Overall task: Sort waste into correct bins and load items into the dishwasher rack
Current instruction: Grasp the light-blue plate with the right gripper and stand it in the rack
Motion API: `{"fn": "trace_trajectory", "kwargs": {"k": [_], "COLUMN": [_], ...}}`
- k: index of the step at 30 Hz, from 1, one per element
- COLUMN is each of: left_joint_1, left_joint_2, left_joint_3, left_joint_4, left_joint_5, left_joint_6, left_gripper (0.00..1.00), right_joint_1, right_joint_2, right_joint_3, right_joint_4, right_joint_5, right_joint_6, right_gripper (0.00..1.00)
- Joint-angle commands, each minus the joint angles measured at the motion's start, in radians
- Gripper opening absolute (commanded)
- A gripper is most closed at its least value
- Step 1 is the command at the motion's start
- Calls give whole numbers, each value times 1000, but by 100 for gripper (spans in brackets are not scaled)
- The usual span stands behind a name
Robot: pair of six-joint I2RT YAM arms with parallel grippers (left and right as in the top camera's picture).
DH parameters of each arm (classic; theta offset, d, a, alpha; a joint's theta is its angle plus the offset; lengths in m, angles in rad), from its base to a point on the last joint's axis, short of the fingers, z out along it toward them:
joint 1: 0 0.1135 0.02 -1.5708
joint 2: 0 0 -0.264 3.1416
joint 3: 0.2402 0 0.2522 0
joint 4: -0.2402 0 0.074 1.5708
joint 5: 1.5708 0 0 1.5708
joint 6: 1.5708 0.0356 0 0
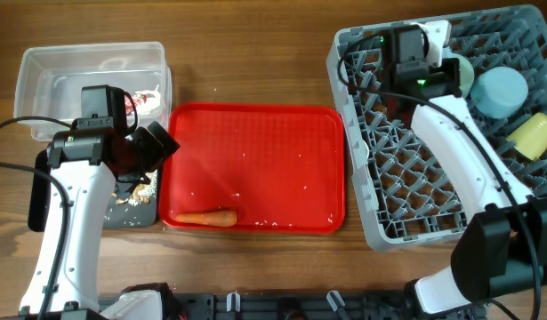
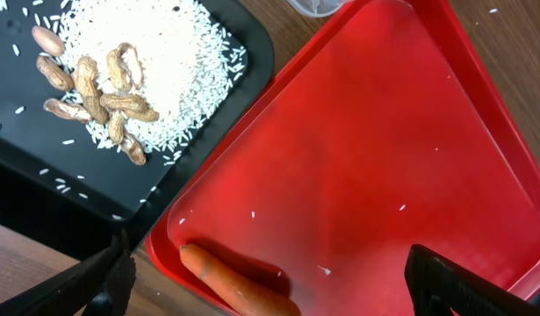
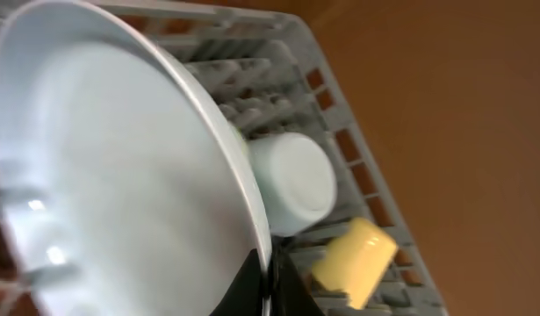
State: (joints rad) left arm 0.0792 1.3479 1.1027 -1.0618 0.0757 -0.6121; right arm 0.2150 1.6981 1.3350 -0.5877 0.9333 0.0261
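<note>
A small orange carrot point(image 1: 206, 218) lies at the front left of the red tray point(image 1: 255, 133). In the left wrist view the carrot point(image 2: 239, 285) lies between my open left gripper's point(image 2: 283, 294) fingers, which hang above it. My left gripper point(image 1: 157, 147) is over the red tray's left edge. My right gripper point(image 3: 270, 281) is shut on the rim of the light blue plate point(image 3: 103, 175), held on edge over the grey rack point(image 1: 380, 213). A light blue bowl point(image 1: 500, 93) and a yellow cup point(image 1: 533, 135) lie in the rack. The spoon is not in view.
The clear tub point(image 1: 51, 71) at the back left holds a red-and-white wrapper point(image 1: 148, 100). The black tray point(image 2: 41, 175) beside the red tray holds rice point(image 2: 164, 61) and peanut shells point(image 2: 103, 96). A pale green bowl point(image 1: 462, 73) shows beside my right gripper point(image 1: 433, 76).
</note>
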Motion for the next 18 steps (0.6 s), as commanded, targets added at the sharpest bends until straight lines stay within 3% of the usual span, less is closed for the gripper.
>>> {"fn": "trace_trajectory", "kwargs": {"k": [1,2,3,5,7,12,17,18], "left_joint_1": [4,4,4,4,4,2,-116,-170], "left_joint_2": [-14,-14,-14,-14,-14,-14,-11,-9], "left_joint_3": [5,5,5,5,5,5,-11,-31], "left_joint_4": [3,3,3,2,0,-28,-66,-66], "left_joint_5": [2,2,2,2,2,19,69,70], "left_joint_6": [2,2,2,2,2,2,46,-42], "left_gripper": [100,100,100,100,100,100,100,100], "right_joint_1": [102,131,158,189,189,189,137,105], "right_joint_2": [-18,-23,-29,-38,-66,-254,-282,-282], "right_joint_3": [2,2,2,2,3,3,3,3], "right_joint_4": [-23,-42,-69,-127,-167,-187,-313,-335], "right_joint_5": [-93,-100,-104,-177,-283,-824,-853,-853], "right_joint_6": [52,52,52,56,87,5,255,270], "right_gripper": [5,28,58,90,100,100,100,100]}}
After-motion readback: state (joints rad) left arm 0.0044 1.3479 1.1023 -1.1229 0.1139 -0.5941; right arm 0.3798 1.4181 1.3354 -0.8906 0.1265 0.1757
